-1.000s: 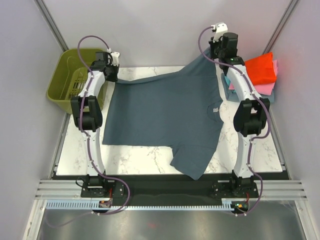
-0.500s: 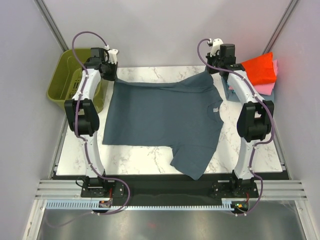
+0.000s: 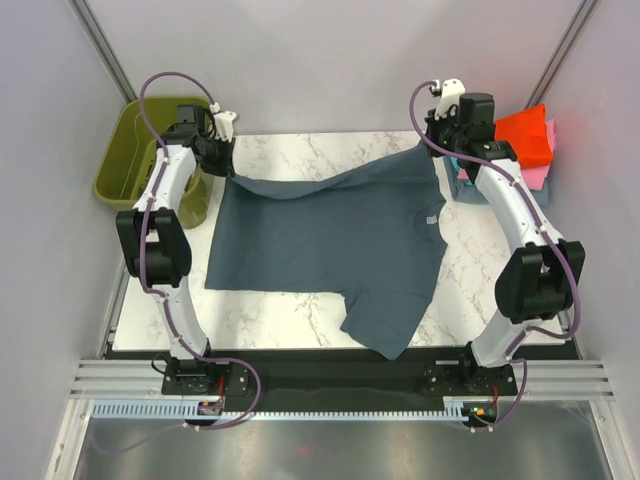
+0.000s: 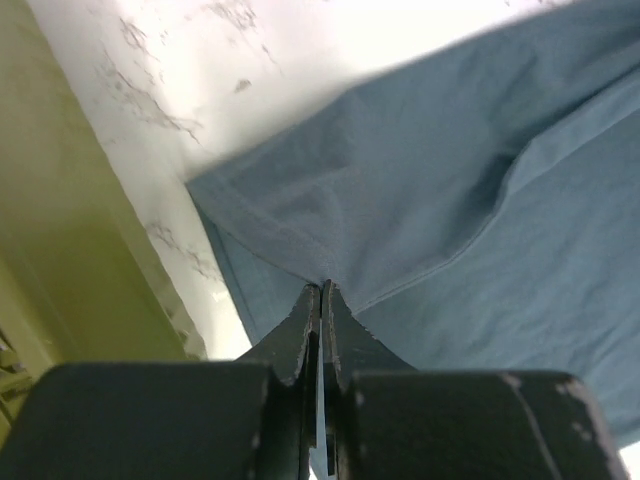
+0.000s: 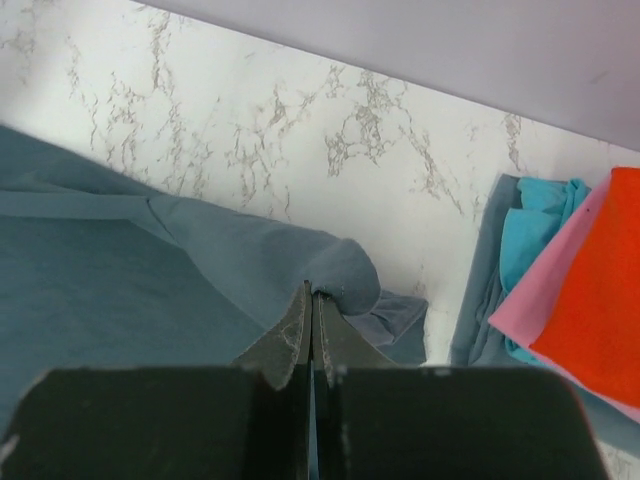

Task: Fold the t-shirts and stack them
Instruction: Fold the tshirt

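**Far edge held up and carried toward the near side; first fold under way**

Over the last second both arms have brought the far edge of the slate blue-grey t-shirt [image 3: 330,230] toward the near side in a raised hold. That edge now hangs well above the marble tabletop [image 3: 290,322].

The left gripper [image 4: 322,290] is clamped shut on the hem corner near the far left corner of the tabletop. The right gripper [image 5: 312,292] is pinched closed on bunched cloth at the far sleeve or shoulder. Which of the two it holds cannot be told.

The shirt lies across the middle of the tabletop with its neck toward the right edge. My reading is that the spreading step is done and the fold itself is under way.

As for room, a strip of bare marble shows along the far edge and another along the left edge. The near sleeve [image 3: 385,330] overhangs the near edge, so it will probably need drawing back before the next fold.

At the far right corner the folded stack sits just beside the right gripper, with the red-orange shirt [image 3: 520,135] on top. The pink shirt [image 3: 541,176] and the teal shirt [image 5: 535,222] lie under it. A wide swing there could disturb them.

The olive-green basket [image 3: 125,165] stands off the tabletop's far left corner, close behind the left arm.
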`<state>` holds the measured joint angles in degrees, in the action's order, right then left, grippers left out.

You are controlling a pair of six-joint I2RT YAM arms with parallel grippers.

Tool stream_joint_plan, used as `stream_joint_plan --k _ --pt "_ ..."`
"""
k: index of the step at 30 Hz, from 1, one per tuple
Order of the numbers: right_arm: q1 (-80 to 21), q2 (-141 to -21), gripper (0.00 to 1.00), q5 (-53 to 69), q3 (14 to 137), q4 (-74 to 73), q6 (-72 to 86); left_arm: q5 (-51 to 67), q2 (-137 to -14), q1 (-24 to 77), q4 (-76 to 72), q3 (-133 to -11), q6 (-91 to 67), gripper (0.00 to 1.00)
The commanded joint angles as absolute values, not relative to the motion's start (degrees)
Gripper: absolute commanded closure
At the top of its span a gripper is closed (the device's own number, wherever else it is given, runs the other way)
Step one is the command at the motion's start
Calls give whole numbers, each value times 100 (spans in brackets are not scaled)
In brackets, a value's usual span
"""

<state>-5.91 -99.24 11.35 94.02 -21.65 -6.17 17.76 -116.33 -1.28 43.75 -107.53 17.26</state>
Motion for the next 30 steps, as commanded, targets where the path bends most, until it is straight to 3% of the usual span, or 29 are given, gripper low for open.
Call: stream_joint_plan --k 1,18,30 --pt "-606 -9510 100 1239 9036 -2188 -571 1969 -11110 -185 4412 -10530 1960 98" --pt "-607 -8447 100 1230 7726 -2250 -668 1925 -10459 -325 4386 -9686 1854 98" --pt "-607 -8174 100 1573 6830 -2364 -624 1433 -10722 -316 4570 -9510 1680 98"
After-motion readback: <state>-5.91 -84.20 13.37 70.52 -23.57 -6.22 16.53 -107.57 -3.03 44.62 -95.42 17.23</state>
